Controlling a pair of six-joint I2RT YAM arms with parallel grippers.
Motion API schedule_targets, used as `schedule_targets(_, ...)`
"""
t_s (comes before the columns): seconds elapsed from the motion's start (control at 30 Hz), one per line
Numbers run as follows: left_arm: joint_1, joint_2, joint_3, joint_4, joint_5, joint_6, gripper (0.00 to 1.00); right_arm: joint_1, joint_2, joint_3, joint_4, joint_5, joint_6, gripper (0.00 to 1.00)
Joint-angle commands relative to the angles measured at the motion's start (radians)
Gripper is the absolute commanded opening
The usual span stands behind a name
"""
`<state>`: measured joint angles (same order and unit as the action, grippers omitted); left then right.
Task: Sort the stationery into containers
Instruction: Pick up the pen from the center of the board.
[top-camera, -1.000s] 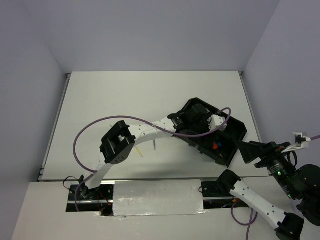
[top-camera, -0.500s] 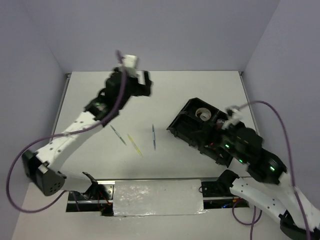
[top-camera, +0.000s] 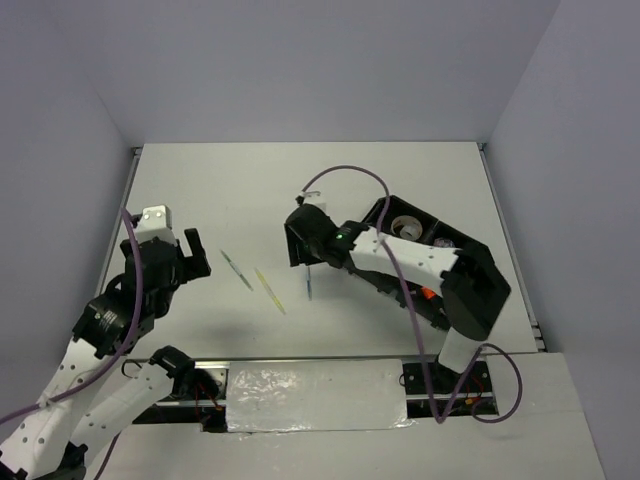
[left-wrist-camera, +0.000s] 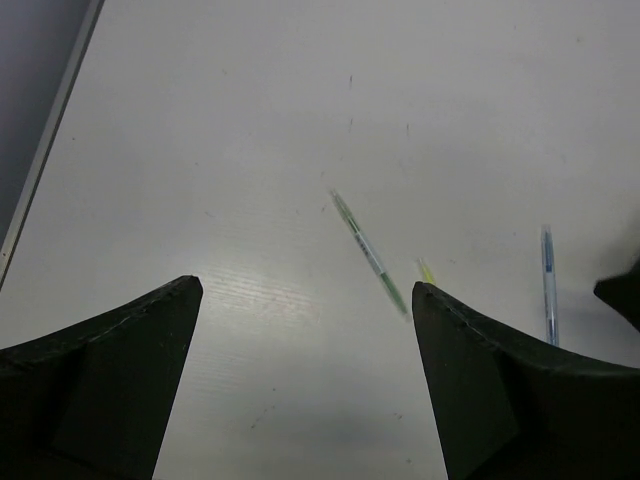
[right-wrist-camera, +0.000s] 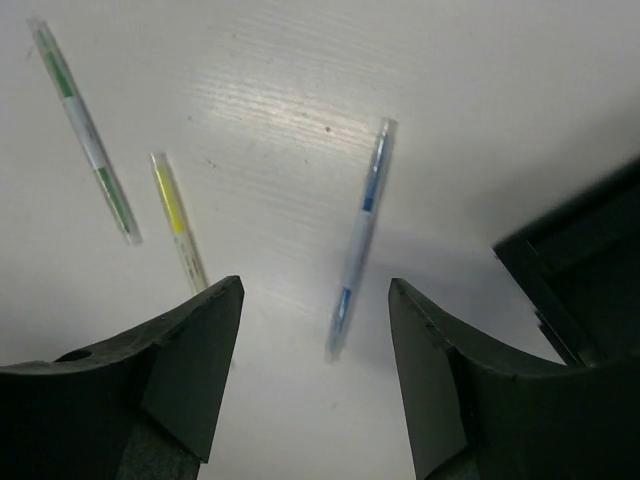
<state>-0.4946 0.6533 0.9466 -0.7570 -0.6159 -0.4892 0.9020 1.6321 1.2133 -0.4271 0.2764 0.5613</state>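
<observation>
Three thin pens lie on the white table: a grey-green pen (top-camera: 236, 269), a yellow pen (top-camera: 270, 290) and a blue pen (top-camera: 309, 284). The black organizer tray (top-camera: 470, 262) sits at the right and holds a clear tape roll (top-camera: 406, 226) and an orange-capped item (top-camera: 428, 295). My right gripper (top-camera: 303, 256) is open and empty, hovering just above the blue pen (right-wrist-camera: 360, 235), which lies between its fingers; the yellow pen (right-wrist-camera: 178, 220) and grey-green pen (right-wrist-camera: 85, 130) lie to its left. My left gripper (top-camera: 188, 256) is open and empty, left of the pens, with the grey-green pen (left-wrist-camera: 370, 255) ahead of it.
The tray's corner (right-wrist-camera: 590, 270) shows just right of the right gripper. The right arm's purple cable (top-camera: 345, 172) arcs above the table. Grey walls close the table at back and sides.
The left arm swung from over the tray to the left of the pens. The right gripper moved from over the tray leftward to above the blue pen. The pens have not moved.
</observation>
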Motion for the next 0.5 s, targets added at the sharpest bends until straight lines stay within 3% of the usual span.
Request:
schedule_targets(0.0,-0.002,-0.053,-0.059,0.099,0.067,0.066,0.99,0.012,0.133,0.104,-0.016,0.069,0.019,0.67)
schedule_targets(0.27,-0.001,-0.040,-0.066,0.104,0.117,0.080,1.00,0.014,0.311,0.226,-0.068,0.086,0.035,0.60)
schedule_targets(0.47,-0.001,-0.049,-0.072,0.116,0.140,0.089,0.99,0.014,0.356,0.193,-0.042,0.078,0.049,0.54)
